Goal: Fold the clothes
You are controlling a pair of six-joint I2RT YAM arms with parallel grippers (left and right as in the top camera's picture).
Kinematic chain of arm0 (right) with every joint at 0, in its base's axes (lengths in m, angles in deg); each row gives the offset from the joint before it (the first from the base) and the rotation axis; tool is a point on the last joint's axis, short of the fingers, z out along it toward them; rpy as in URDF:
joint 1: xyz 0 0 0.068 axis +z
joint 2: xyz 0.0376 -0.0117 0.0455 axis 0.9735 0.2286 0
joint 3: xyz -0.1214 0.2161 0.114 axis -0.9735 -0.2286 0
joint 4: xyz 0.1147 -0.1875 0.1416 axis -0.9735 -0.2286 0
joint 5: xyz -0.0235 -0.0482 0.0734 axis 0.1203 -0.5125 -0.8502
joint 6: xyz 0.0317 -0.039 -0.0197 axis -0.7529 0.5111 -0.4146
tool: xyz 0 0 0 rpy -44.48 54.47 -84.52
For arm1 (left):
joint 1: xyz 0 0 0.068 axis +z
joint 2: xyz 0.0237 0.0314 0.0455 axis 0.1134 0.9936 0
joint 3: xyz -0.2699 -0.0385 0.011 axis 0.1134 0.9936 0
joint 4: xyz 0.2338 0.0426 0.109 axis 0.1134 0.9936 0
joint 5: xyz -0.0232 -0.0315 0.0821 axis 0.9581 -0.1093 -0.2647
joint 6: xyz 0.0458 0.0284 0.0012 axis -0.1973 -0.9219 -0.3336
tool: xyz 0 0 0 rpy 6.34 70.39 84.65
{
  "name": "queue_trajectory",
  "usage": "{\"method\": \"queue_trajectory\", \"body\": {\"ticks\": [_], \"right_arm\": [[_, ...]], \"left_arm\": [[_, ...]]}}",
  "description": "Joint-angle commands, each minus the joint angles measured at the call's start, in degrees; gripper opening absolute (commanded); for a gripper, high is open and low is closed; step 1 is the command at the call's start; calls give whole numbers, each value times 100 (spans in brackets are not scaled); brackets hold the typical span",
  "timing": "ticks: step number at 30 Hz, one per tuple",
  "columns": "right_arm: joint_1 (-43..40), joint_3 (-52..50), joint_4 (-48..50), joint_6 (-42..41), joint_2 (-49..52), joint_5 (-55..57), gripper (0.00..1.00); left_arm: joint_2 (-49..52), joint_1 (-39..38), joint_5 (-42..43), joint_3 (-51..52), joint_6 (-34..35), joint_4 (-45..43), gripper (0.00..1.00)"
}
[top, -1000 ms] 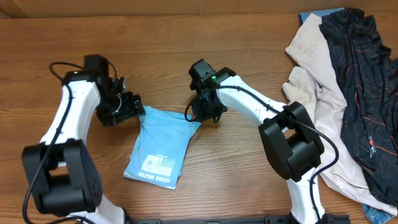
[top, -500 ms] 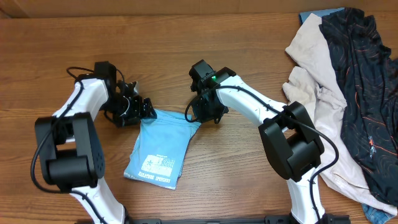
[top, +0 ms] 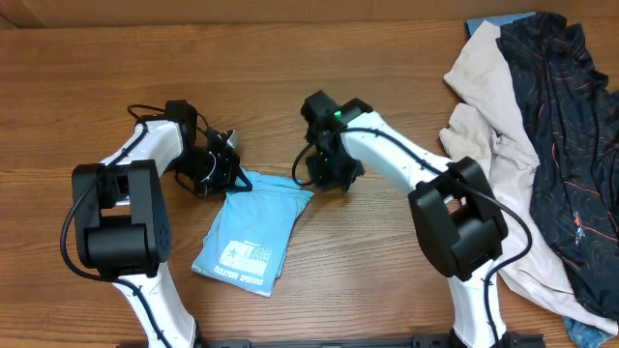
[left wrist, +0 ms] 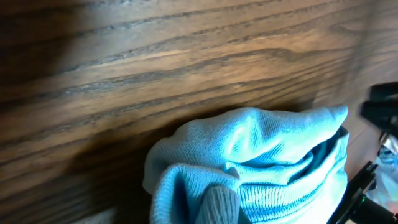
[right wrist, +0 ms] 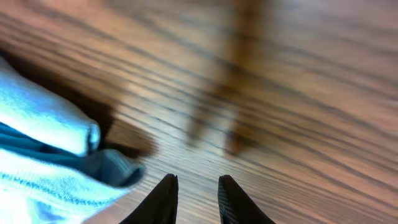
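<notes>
Brown wood-grain surface (top: 290, 77) carries folded light blue T-shirt (top: 253, 227); left end effector (top: 222, 172) clamps its corner; right end effector (right wrist: 194, 196) slightly parted, empty.

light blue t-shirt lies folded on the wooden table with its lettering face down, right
No, the lettering faces up. The overhead view shows the light blue T-shirt lying folded on the wooden table, with its white print plainly visible near its bottom edge.
</notes>
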Motion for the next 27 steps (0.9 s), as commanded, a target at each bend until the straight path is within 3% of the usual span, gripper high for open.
{"method": "queue_trajectory", "body": {"ticks": [1,13,19,27], "right_arm": [[-269,341,-136,48,-704,326,25],[-1141,444,-675,157,-2232,529,26],[-1220,442,-885,282,-2337,531,26],[-1220,442,-901,234,-2337,527,26]], "left_arm": [[79,271,-721,-166,-4,92,4],[-605,2527,-2356,-1316,1499,22,4],[-592,3560,-2350,-1318,2146,-811,5],[-592,4054,-2037,-1502,2048,-1919,8]]}}
